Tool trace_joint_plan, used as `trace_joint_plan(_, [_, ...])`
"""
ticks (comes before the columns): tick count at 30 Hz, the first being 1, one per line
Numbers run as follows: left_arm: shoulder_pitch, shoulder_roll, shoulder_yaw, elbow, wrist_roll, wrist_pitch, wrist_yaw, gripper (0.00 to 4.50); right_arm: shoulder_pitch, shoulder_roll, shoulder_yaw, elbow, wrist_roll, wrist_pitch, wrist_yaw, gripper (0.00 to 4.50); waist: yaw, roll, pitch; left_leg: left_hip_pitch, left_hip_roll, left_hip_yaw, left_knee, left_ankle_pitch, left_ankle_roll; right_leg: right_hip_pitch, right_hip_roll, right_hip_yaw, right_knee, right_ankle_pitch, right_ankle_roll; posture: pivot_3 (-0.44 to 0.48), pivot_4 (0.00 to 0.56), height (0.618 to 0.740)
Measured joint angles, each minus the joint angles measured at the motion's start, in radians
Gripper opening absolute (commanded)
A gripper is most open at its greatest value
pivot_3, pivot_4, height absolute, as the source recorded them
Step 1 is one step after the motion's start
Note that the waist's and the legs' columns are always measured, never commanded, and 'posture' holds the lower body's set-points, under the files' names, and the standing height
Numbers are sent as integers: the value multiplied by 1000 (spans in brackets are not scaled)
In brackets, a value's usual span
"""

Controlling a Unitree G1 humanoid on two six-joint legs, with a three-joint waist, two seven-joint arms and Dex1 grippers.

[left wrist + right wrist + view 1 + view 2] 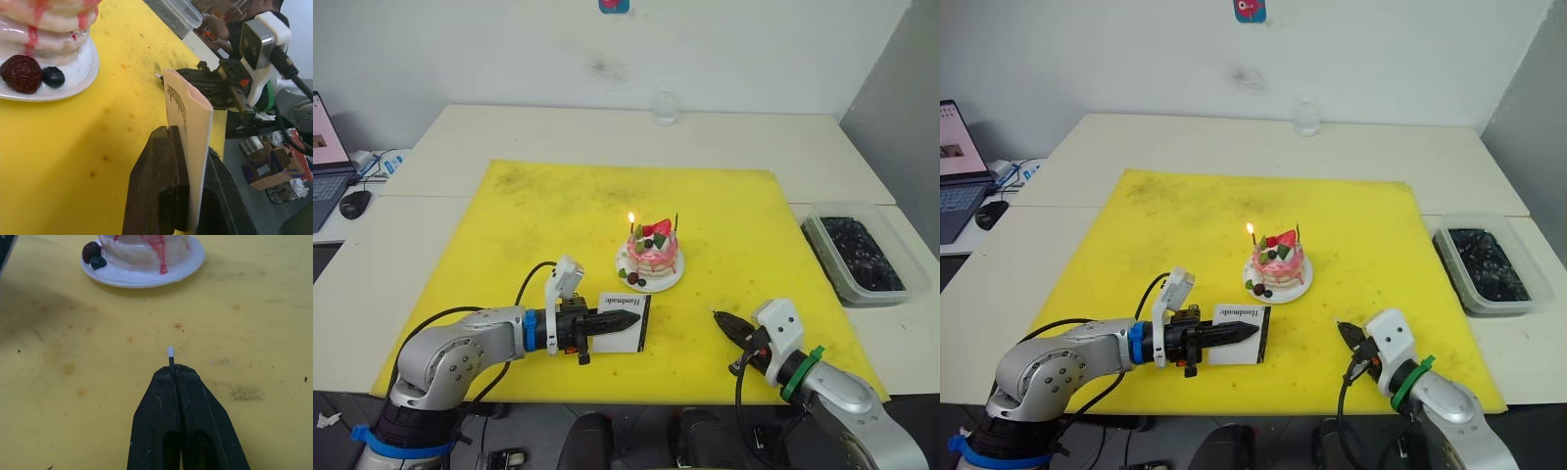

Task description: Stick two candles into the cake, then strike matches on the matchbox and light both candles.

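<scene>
A plain white wall (509, 49) closes the far side of the room, marked by a faint dark smudge (604, 69) and carrying a small red-and-blue sticker (614, 5) near its top edge. Pale cream tables (548, 132) stand pushed together, seams showing between them, with a yellow mat (558, 225) spread across the middle. A clear glass (665, 108) stands at the far edge of the tables. On the left sit a laptop (325, 162) and a black mouse (355, 203). On the right, a clear plastic tub (858, 255) holds dark contents. The light is even and soft.
</scene>
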Motion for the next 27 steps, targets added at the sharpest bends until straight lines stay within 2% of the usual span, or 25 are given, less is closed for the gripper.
trace_joint_plan(3, [-7, 1, -1, 0, 0, 1, -1, 0, -4, 10, 12, 40, -22, -61, 3, 656, 0, 0, 0, 0, 0, 0, -1, 0, 0, 0, 0, 0, 0, 0, 1, 0, 150, 740])
trace_joint_plan(6, [-7, 2, -2, 0, 0, 3, -2, 0, -9, 13, 20, 61, -28, -94, 4, 1614, 0, 0, 0, 0, 1, 0, -1, 0, 0, 0, 1, -1, 0, 0, 1, 0, 150, 740])
trace_joint_plan(26, [-17, 12, -19, -1, 0, 19, -2, 0, -9, 42, 33, 96, -63, -147, -1, 1614, 0, -1, -1, 1, 1, 0, -1, 0, 0, 0, 1, 0, 1, 0, 1, 0, 150, 740])
trace_joint_plan(27, [-17, 12, -19, -1, 0, 19, -2, 0, -9, 43, 33, 96, -63, -148, -1, 1452, 0, -1, -1, 1, 1, 0, -1, 0, 0, 0, 1, 0, 1, 0, 1, 0, 150, 740])
